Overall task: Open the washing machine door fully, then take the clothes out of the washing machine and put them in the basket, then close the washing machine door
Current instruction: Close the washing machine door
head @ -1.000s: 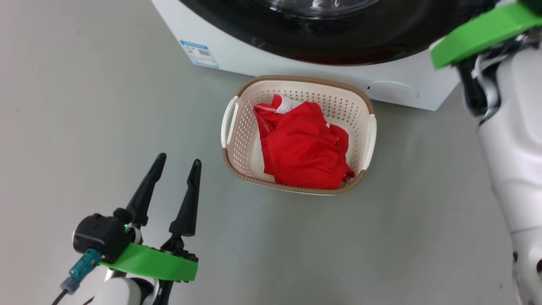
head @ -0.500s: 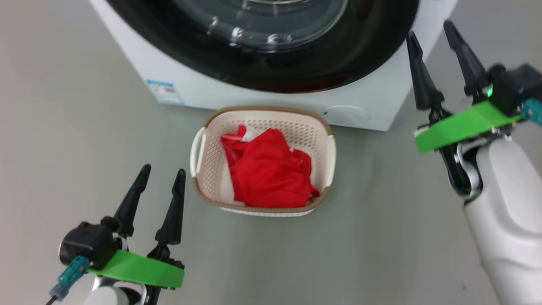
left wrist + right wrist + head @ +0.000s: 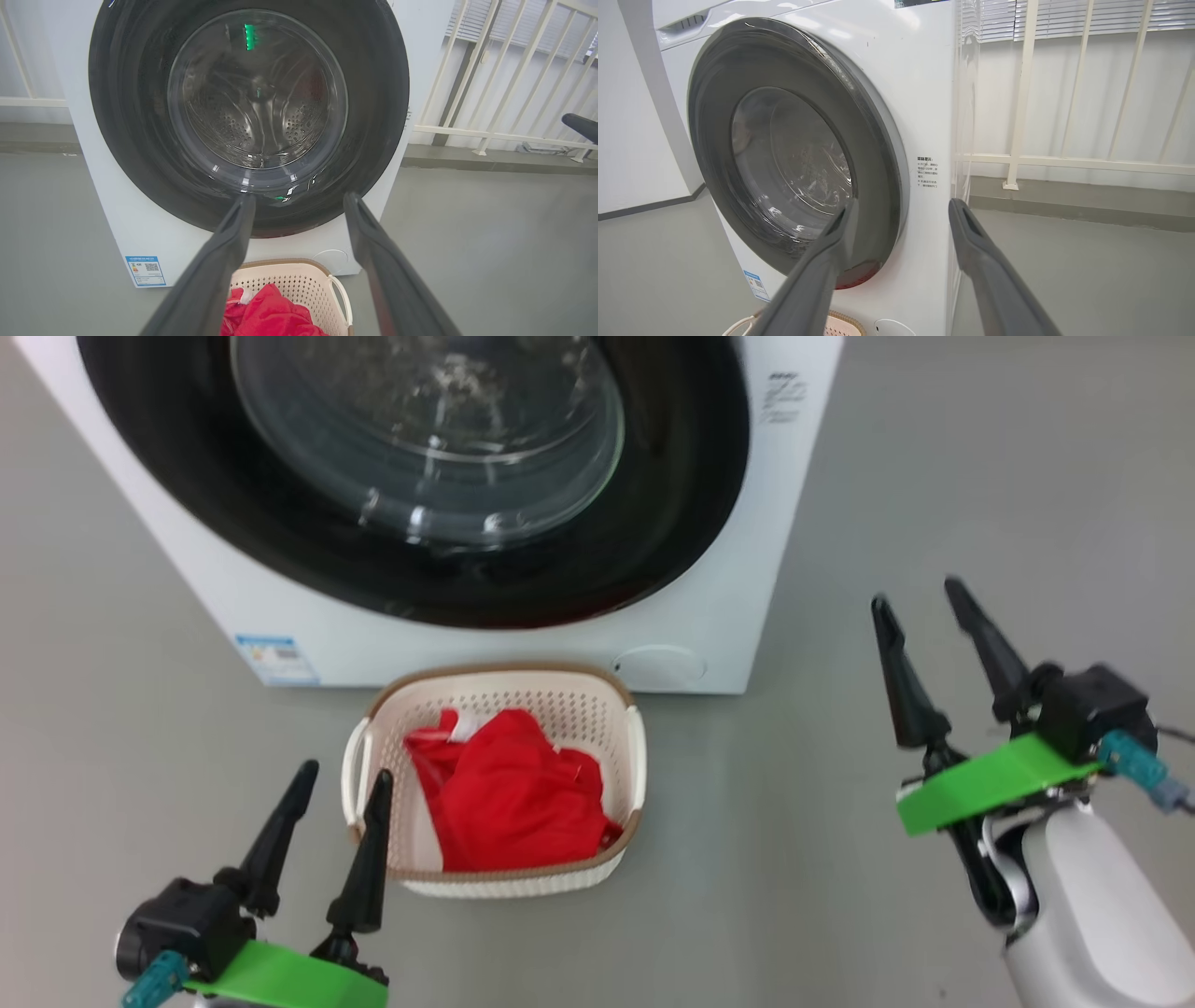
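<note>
Nearest, the left gripper is held spread and empty above the grey floor. The right gripper, raised beside the door 1 second ago, is now drawn back, spread wide and empty. Beyond, the cream perforated plastic basket holding 1 crumpled red garment is set at the foot of the white front-loading washing machine. Its round, glossy black-rimmed glass door is seen flush, so the task is judged finished.

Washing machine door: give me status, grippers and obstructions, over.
Left gripper and right gripper open, empty. Washing machine door shut; red clothes in the basket. Basket on the floor before the washing machine, below the door.
</note>
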